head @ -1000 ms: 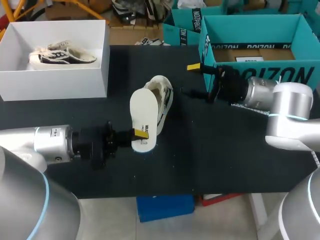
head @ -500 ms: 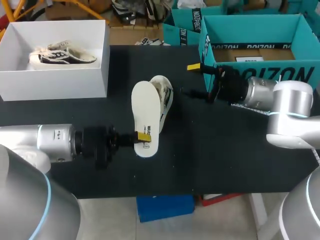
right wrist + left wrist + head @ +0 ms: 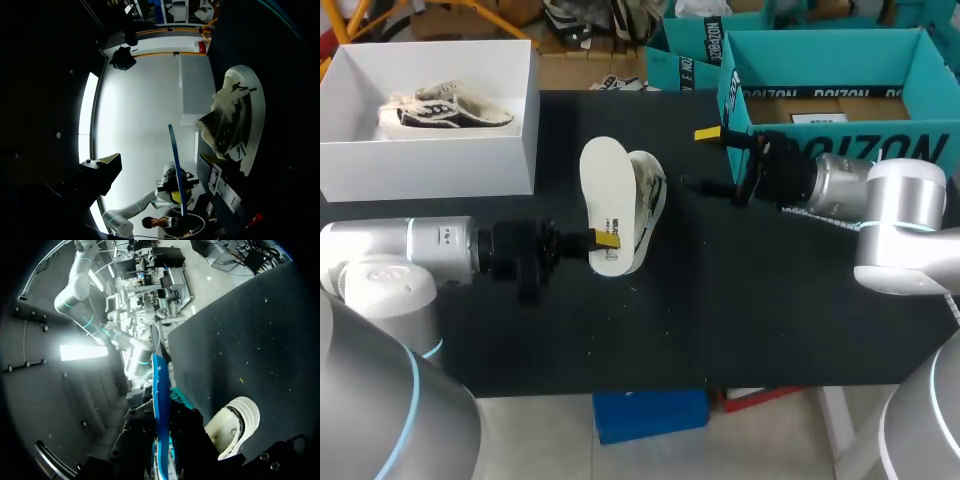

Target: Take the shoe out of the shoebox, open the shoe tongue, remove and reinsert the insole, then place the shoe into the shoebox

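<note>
Two fingers of the left gripper (image 3: 605, 241) are closed on the heel end of the insole (image 3: 603, 190), one yellow tip showing on its pale upper face. The left wrist view shows the insole (image 3: 159, 405) edge-on between the fingers, its underside blue. The insole is held off the table (image 3: 720, 300), long axis pointing away from the robot and pale face tilted up toward the head camera. A small dark print mark sits near the gripped end, too small to read.

The shoe (image 3: 650, 200) stands upright on the table just beside the insole, on the side away from the left arm. Whether they touch cannot be told. In the left wrist view the shoe (image 3: 235, 422) lies beside the gripper, its white toe ahead.

The right gripper (image 3: 700, 158) is wide open and holds nothing, hanging over the table between the shoe and a teal box (image 3: 910, 148) with printed lettering. From the right wrist, the shoe (image 3: 235, 120) shows its opening, with the insole (image 3: 176, 165) beside it.

The white shoebox (image 3: 430, 170) stands at the table's far left, well apart from both grippers, with a second shoe (image 3: 445, 108) inside.
</note>
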Controlling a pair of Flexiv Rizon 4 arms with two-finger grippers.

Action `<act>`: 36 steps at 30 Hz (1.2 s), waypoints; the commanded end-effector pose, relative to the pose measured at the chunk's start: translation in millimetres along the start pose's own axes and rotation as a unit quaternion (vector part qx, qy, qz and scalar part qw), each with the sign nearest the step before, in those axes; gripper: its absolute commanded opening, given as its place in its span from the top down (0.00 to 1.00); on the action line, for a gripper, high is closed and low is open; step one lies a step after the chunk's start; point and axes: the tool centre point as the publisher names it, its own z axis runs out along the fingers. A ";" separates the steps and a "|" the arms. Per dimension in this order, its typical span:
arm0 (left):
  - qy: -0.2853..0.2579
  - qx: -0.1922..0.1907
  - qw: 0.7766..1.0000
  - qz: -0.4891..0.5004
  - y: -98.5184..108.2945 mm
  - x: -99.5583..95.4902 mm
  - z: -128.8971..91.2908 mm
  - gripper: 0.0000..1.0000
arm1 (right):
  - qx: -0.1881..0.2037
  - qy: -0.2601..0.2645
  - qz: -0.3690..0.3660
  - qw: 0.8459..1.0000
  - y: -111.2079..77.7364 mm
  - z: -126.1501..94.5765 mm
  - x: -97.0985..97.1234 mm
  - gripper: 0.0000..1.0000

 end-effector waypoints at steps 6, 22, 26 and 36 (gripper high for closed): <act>0.000 0.005 1.000 0.008 32.5 -5.3 18.7 1.00 | -0.001 -0.001 0.000 1.000 -0.7 0.9 -0.6 0.00; 0.000 0.002 1.000 0.001 32.5 -4.9 22.3 1.00 | 0.032 -0.109 -0.001 0.994 4.1 12.6 -9.7 0.00; 0.000 0.002 1.000 0.001 32.5 -4.9 22.3 1.00 | 0.040 -0.125 -0.006 0.991 1.0 21.1 -17.3 0.00; 0.000 0.002 1.000 0.001 32.5 -4.9 22.3 1.00 | 0.054 -0.110 -0.021 0.992 -6.4 47.1 -24.3 0.00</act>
